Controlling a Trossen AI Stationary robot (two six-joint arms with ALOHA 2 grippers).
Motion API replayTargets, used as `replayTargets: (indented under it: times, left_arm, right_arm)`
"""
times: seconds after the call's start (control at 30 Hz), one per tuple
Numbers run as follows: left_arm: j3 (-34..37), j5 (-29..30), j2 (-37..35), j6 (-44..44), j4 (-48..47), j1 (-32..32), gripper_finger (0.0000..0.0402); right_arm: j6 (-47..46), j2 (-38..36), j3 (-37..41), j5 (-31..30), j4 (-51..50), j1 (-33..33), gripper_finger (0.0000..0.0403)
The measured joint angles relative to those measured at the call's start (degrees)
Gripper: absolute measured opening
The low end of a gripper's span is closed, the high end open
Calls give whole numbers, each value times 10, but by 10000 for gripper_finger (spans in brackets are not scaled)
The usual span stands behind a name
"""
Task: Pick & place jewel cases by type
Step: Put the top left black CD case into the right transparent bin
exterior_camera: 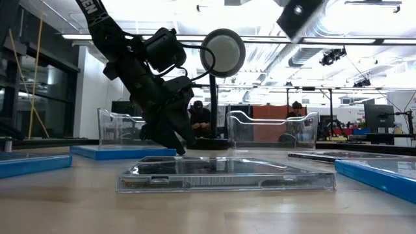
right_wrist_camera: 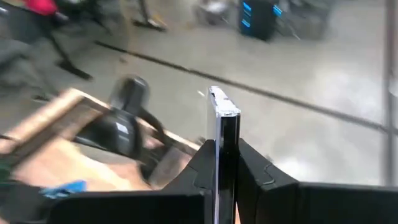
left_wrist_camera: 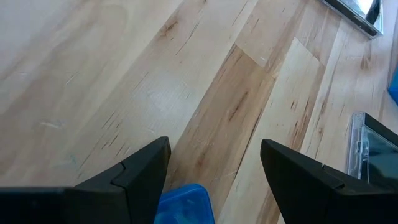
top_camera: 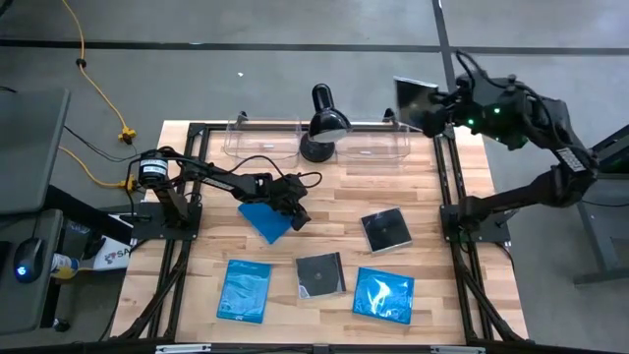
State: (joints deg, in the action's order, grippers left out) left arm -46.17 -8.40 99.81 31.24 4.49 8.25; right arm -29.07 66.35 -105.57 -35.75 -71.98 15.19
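Left claw (top_camera: 293,211) low over worktop (top_camera: 432,236), left of centre, fingers (left_wrist_camera: 134,171) spread with a gap between them. Blue case (top_camera: 266,218) flat beneath, its corner showing between the tips in the left wrist view (left_wrist_camera: 185,204). Not pinched yet, as far as visible; whether the tips touch it cannot be told. Case turned diagonal to the worktop edges, one corner toward the claw. Judged: coming grasp depends on fingers straddling the thin edge at that corner, not the broad face.

Right claw (top_camera: 432,110) raised above the back right corner, pressed onto a dark case (top_camera: 415,101) held on edge, upright between the fingers (right_wrist_camera: 219,124). Right clear bin (top_camera: 373,146) just below and to the left of it in the high view, beside the desk lamp (top_camera: 322,123); left clear bin (top_camera: 261,138) on the lamp's other side. Judged: drop into the right bin likely next for this arm, case needing to travel inward and down.

Elsewhere on worktop, all flat:
- second dark case (top_camera: 385,230), right of centre
- third dark case (top_camera: 321,274), front centre
- blue case at front left (top_camera: 245,291)
- blue case at front right (top_camera: 383,295)

Left arm nearer the blue ones at front left; also nearer the second dark case.
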Motion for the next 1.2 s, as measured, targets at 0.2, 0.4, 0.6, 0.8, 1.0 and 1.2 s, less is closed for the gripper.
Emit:
replayTargets:
  times: [0.2,0.4,0.6,0.8,1.0,1.2]
  left_arm:
    - [1,0,0,0,5,0,255]
    - [1,0,0,0,11,0,255]
    - [2,-10,0,0,13,0,255]
    - [2,-22,0,-1,14,0,255]
    - [2,-38,1,-2,17,0,255]
    - [2,-45,1,-7,16,0,255]
  right_arm:
    - [-43,-18,68,21,-28,61,12]
    - [-42,-50,228,110,120,129,12]
    - [-41,-60,373,236,297,217,12]
    - [-61,-52,467,366,412,309,12]
    - [-96,-23,528,474,484,379,12]
    - [-115,32,550,521,546,405,12]
